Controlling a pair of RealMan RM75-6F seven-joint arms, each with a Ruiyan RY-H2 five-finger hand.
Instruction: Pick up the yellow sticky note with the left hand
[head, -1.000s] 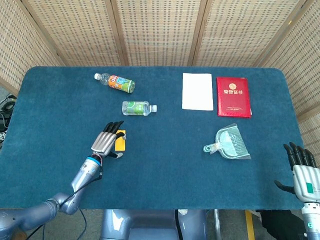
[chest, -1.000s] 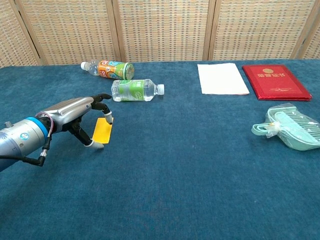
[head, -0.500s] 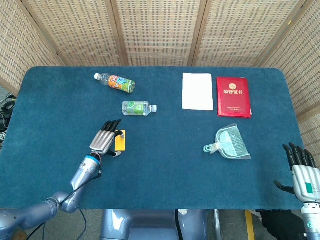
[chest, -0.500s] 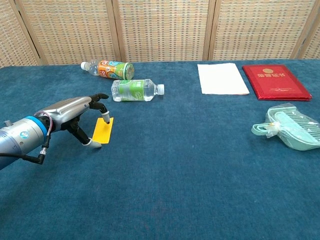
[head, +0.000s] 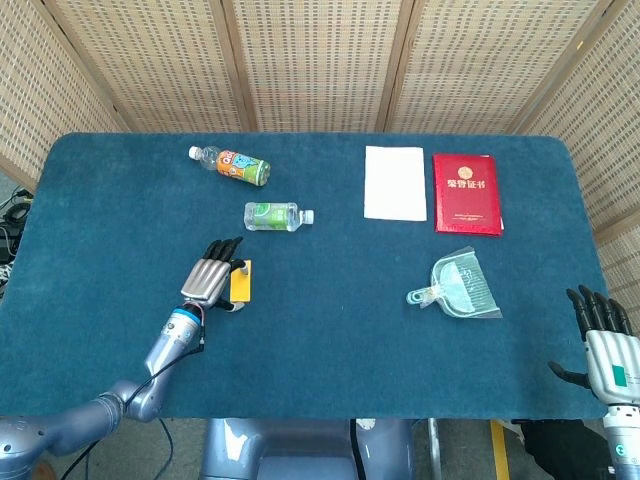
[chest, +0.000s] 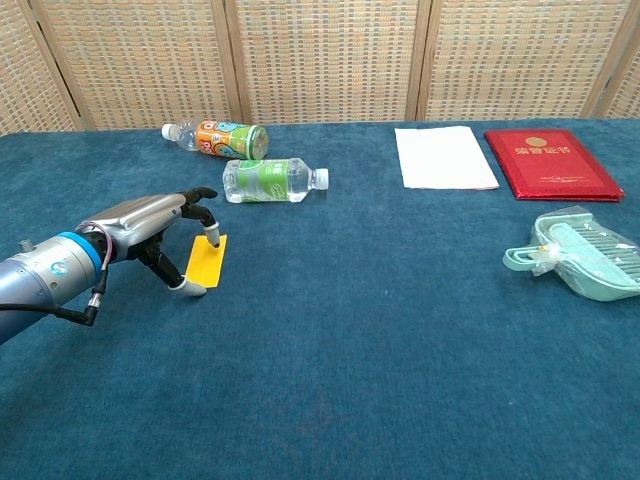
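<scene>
- Head view: my left hand (head: 210, 279) sits over the blue cloth-covered table (head: 330, 350), fingers pointing away from me, with the small flat yellow sticky note (head: 241, 280) just beside it on the side toward my right. A fingertip seems to reach the note's far edge and my thumb lies near its near edge, but from above I cannot tell whether either one bears on the paper.
- Head view: my right hand (head: 602, 340) rests off the table's near right corner, fingers spread and holding nothing.
- Head view: beyond the note lie a clear plastic bottle with a green label (head: 272, 215) and, further off, a plastic bottle with an orange label (head: 232, 165), both on their sides and apart from my hand.
- Chest view: my left hand (chest: 150, 230) arches above the yellow sticky note (chest: 207, 260). One fingertip meets the note's far corner and my thumb tip sits at its near edge; the other fingers are curled loosely above. The note looks flat or nearly flat on the table, so I judge it bracketed, not yet gripped or lifted.
- Chest view: the step in hand is the pinch itself. Next I would draw thumb and finger together so the thin paper buckles up between them, then raise my wrist. The risk, as I judge it, is the note sliding on the cloth instead of lifting.
</scene>
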